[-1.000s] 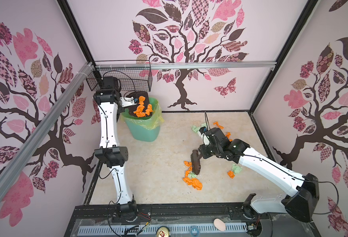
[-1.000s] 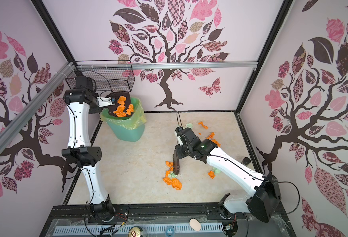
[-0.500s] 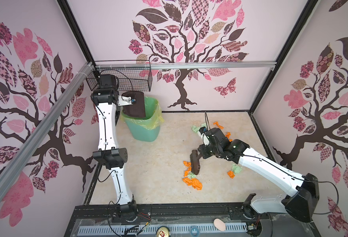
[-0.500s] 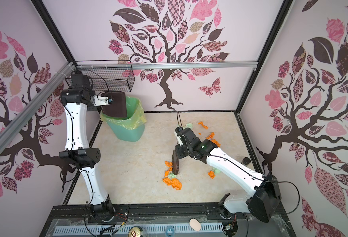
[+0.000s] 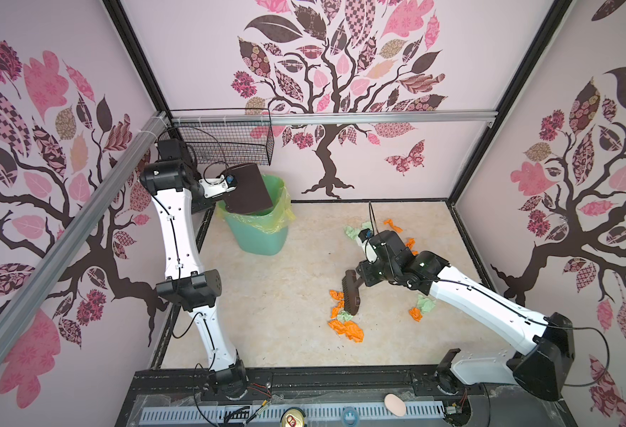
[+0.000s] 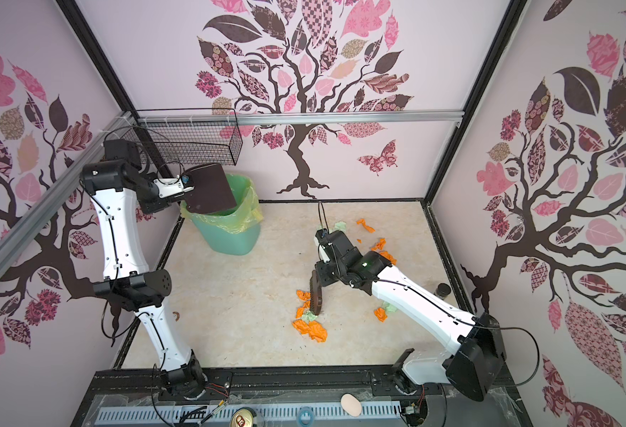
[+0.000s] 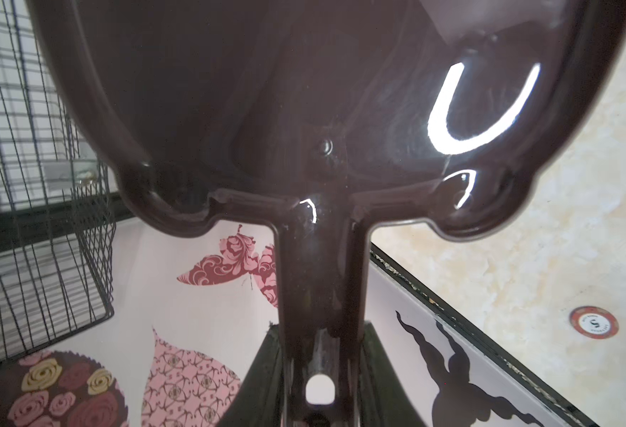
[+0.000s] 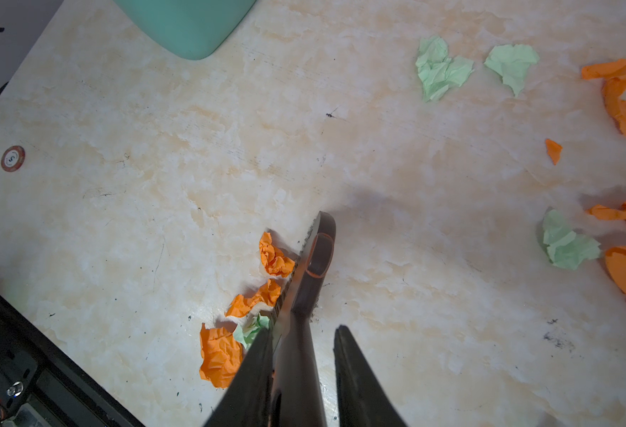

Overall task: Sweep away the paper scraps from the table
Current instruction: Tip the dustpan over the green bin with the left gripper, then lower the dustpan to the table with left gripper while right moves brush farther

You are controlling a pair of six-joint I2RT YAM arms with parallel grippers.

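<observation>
- Since a second ago, empties the tilted dustpan (image 5: 247, 192) of its orange wads, dark inner face up, over the bin (image 5: 263, 240); no orange showing on it now.
- Clamps the dustpan's handle between the left gripper (image 7: 320, 373) fingers (image 7: 263, 373), snug on both sides in the left wrist view.
- Hangs the pan's lower edge over the mouth of the bin and its yellow liner (image 6: 247, 218) in both top views.
- Keeps the right gripper (image 8: 300, 373) where it was, closed on the brush (image 8: 313, 258) handle; presses it to one finger (image 8: 252, 377), with a sliver of gap at the other.
- Sets the brush head low at the table (image 5: 267, 325), bristle side touching a clump of paper scraps (image 5: 344, 325), orange with a bit of pale green.
- Leaves more scraps well apart: a green-and-orange pair (image 5: 422, 307) beside the right forearm, a loose scatter (image 5: 393, 223) toward the back wall.
- Shows a small red disc (image 8: 13, 158) lying on the table, far from every scrap.
</observation>
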